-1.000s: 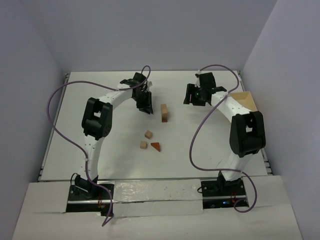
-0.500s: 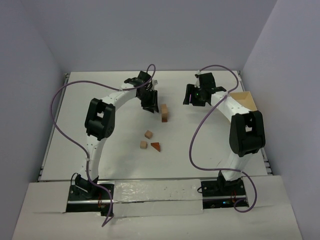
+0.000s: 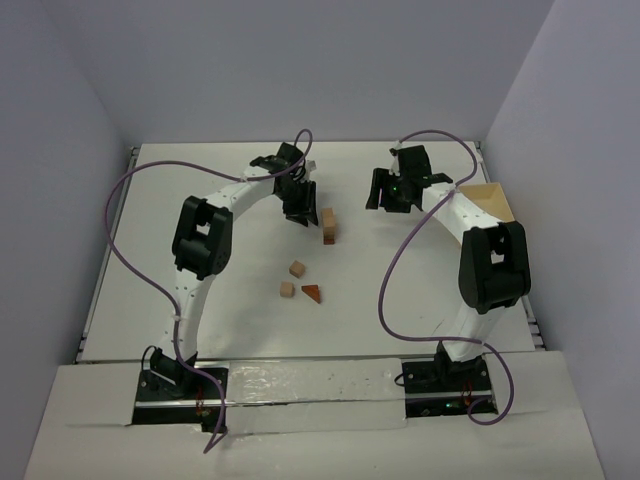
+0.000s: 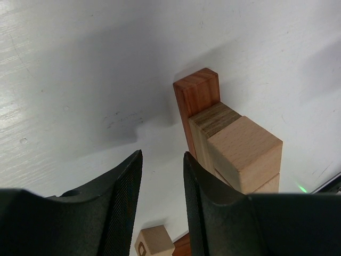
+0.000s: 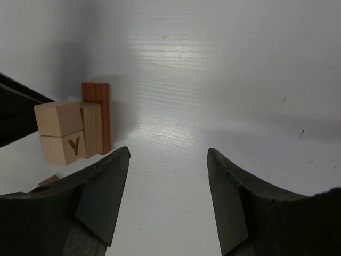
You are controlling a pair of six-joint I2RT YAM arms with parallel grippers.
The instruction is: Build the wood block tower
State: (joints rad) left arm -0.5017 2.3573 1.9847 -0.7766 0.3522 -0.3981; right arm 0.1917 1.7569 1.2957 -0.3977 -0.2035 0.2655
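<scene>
The left gripper [image 3: 298, 207] has slid to the right since a second ago, and it now hangs just left of the tower [image 3: 328, 227]. The tower stands slightly above the centre of the overhead view. It is a narrow cluster of tan cubes with a reddish-brown block [image 4: 196, 99] at its base. One tan face carries the letter Y [image 5: 75, 144].

In the left wrist view the two black fingers [image 4: 126, 181] at the bottom stand slightly apart, with a loose tan cube and part of a reddish-brown wedge in view between them. The tower rises at right centre, clear of both.

Below and left of the tower, well apart from it, lie three loose pieces: a tan cube [image 3: 297, 268], a paler cube [image 3: 287, 289] and a reddish-brown wedge [image 3: 312, 292].

The right gripper [image 3: 390, 192] waits to the tower's right, its jaws spread wide and empty. A pale wooden box [image 3: 489, 199] sits at the white table's [image 3: 200, 310] right edge.
</scene>
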